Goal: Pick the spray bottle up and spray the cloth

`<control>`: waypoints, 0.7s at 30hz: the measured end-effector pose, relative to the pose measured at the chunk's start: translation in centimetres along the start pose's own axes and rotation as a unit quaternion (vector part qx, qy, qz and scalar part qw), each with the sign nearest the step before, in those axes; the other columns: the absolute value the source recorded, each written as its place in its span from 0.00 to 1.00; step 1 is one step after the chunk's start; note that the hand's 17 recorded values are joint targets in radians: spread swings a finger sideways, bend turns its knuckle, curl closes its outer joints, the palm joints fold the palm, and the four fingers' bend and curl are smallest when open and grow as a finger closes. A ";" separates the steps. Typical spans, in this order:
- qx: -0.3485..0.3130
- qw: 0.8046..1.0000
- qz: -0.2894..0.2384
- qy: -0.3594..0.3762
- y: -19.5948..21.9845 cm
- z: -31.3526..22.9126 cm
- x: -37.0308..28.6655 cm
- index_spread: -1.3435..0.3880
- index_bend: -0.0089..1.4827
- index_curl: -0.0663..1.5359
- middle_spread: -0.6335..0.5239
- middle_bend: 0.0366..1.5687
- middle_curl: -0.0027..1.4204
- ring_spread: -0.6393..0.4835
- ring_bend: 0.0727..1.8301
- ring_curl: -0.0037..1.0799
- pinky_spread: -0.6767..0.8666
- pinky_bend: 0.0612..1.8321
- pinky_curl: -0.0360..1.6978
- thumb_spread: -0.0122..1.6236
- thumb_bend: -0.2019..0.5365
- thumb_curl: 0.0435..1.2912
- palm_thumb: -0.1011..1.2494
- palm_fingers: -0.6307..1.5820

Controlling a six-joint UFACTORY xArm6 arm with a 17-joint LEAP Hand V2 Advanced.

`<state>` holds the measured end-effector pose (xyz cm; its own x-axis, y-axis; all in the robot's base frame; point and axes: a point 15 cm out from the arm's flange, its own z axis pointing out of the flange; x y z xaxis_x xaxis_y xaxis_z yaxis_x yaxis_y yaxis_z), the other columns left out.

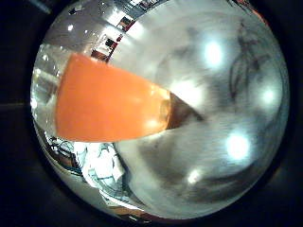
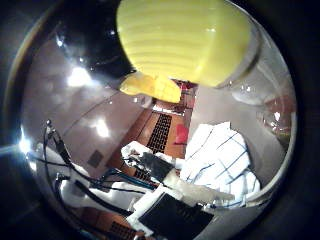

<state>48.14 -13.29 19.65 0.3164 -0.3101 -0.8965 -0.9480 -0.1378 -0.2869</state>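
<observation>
Your hand [image 2: 150, 200] holds spray bottle [image 2: 185, 40] close against palm; fingers' grip state cannot tell. Checked cloth [image 2: 220, 160] lies on worktop [image 2: 215, 107].

Yellow spray bottle head [image 2: 185, 40] close to palm; checked cloth [image 2: 220, 160] beside robot hand [image 2: 160, 192].

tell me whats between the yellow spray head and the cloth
In the thumb side view, a brown surface and a small red item separate the spray head from the cloth.

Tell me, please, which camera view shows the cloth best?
The thumb side palm view shows it best: the white checked cloth lies crumpled and mostly in sight beside the robot hand. The little finger side view catches only a small part of it, behind the orange bottle.
</observation>
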 end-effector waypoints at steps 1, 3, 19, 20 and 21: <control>-0.005 1.000 0.001 -0.009 0.2 0.4 -0.3 0.69 0.11 0.19 0.52 0.33 0.27 0.56 0.43 0.27 0.59 0.34 0.18 0.51 0.24 0.22 0.40 0.56; -0.019 0.999 0.003 -0.027 0.3 1.4 -0.8 0.65 0.11 0.19 0.42 0.39 0.29 0.45 0.51 0.31 0.41 0.44 0.20 0.52 0.25 0.22 0.45 0.68; -0.028 0.998 -0.001 -0.062 -3.8 6.3 -4.0 0.64 0.70 0.48 0.45 0.79 0.45 0.43 0.73 0.49 0.27 0.68 0.35 0.57 0.26 0.30 0.85 0.86; -0.028 0.998 0.001 -0.060 -3.8 6.1 -4.1 0.64 0.71 0.48 0.46 0.79 0.45 0.43 0.74 0.49 0.28 0.69 0.35 0.57 0.26 0.31 0.87 0.86; -0.026 0.998 0.000 -0.059 -3.9 5.9 -4.4 0.65 0.72 0.48 0.46 0.80 0.45 0.44 0.74 0.50 0.29 0.69 0.36 0.58 0.26 0.31 0.87 0.85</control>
<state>50.25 -5.87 22.74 0.3069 -0.1979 -0.9309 -0.9440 -0.1877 -0.2713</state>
